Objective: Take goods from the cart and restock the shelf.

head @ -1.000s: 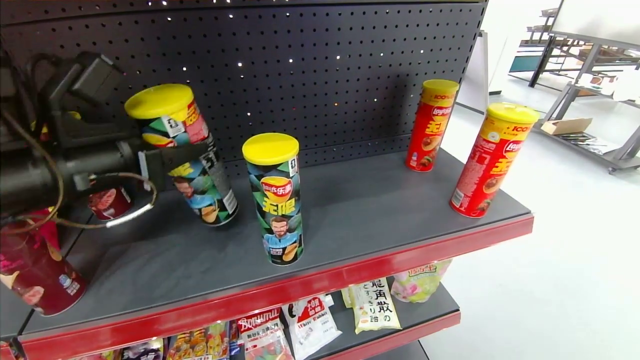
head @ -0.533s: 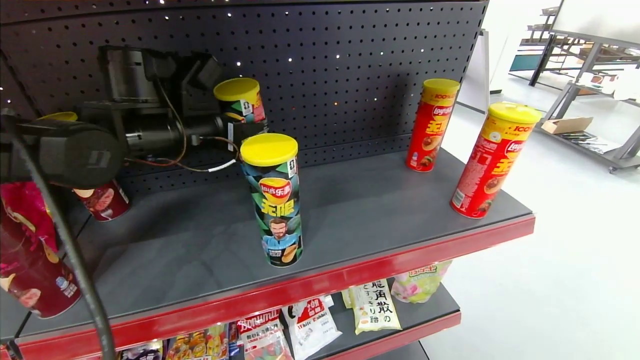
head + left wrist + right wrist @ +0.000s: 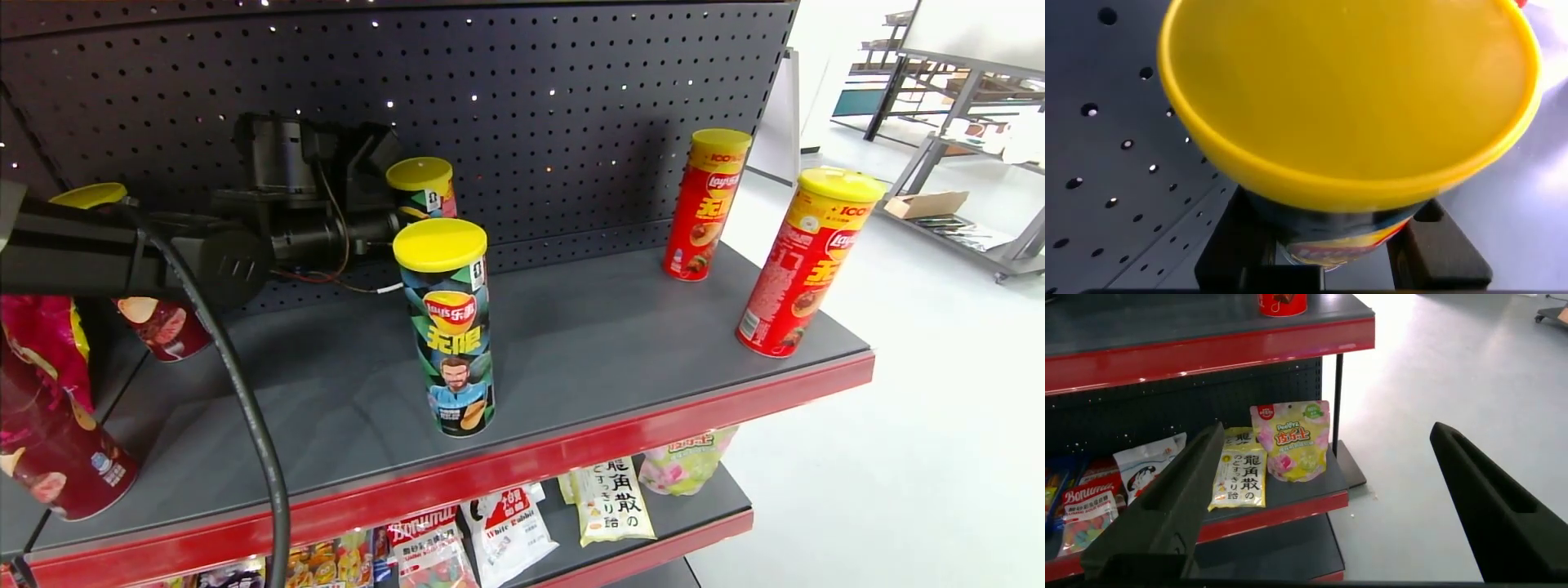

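Rear can [image 3: 422, 184] base seemingly behind front can [image 3: 447, 327]

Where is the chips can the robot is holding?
In the head view, the held can is in the left gripper, left of the middle, at the back of the shelf near the pegboard, just behind the front dark can.

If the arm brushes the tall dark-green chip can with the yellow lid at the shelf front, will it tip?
Probably: the tall dark-green cylindrical can stands upright and slim, so a knock near its lid likely topples it. Once down, its round body would probably roll, and the red shelf edge is close.
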{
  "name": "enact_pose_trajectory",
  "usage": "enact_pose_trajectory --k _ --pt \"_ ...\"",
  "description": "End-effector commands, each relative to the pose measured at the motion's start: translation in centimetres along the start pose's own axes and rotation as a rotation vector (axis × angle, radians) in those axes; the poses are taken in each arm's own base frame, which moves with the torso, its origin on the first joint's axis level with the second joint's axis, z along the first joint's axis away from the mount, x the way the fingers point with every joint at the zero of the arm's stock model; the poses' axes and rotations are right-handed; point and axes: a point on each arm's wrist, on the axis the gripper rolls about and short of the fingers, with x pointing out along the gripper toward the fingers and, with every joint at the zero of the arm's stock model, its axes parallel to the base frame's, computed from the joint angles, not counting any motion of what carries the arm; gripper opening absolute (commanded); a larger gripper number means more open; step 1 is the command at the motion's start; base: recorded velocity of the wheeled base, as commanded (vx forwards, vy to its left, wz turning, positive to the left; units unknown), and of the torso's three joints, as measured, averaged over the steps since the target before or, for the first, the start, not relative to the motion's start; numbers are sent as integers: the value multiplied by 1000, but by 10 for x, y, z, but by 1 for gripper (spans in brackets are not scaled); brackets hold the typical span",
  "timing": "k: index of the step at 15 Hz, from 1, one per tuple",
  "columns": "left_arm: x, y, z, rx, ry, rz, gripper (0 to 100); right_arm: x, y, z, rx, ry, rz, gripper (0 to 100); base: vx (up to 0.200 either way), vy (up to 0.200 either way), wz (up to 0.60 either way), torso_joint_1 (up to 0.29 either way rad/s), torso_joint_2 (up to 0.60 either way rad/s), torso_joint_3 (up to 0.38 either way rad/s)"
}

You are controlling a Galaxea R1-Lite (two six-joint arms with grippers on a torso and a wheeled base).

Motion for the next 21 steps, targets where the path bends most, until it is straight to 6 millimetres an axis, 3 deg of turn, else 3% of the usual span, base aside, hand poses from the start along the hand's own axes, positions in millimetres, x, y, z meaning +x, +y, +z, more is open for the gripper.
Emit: enact_pose_trajectory --k 1,6,7,12,13,15,20,21 --pt "0 0 0 -1 0 -1 0 0 0 0 0 -1 0 100 0 0 0 0 0 0" --pt "2 -2 0 1 -1 -7 0 0 0 0 0 -1 0 100 0 0 0 0 0 0" --pt "3 -2 0 1 -1 -7 100 0 0 0 0 -1 0 100 0 0 0 0 0 0" --pt "-3 -1 1 0 -2 -1 100 0 0 0 0 -1 0 100 0 0 0 0 0 0" --pt "-12 -1 1 -3 3 8 100 0 0 0 0 -1 0 100 0 0 0 0 0 0" --pt "-37 0 -6 -18 30 27 100 0 0 0 0 -1 0 100 0 0 0 0 0 0" --pt "-117 -20 -35 -51 102 56 100 0 0 0 0 -1 0 100 0 0 0 0 0 0" --pt "-145 -32 -40 -48 95 54 100 0 0 0 0 -1 0 100 0 0 0 0 0 0"
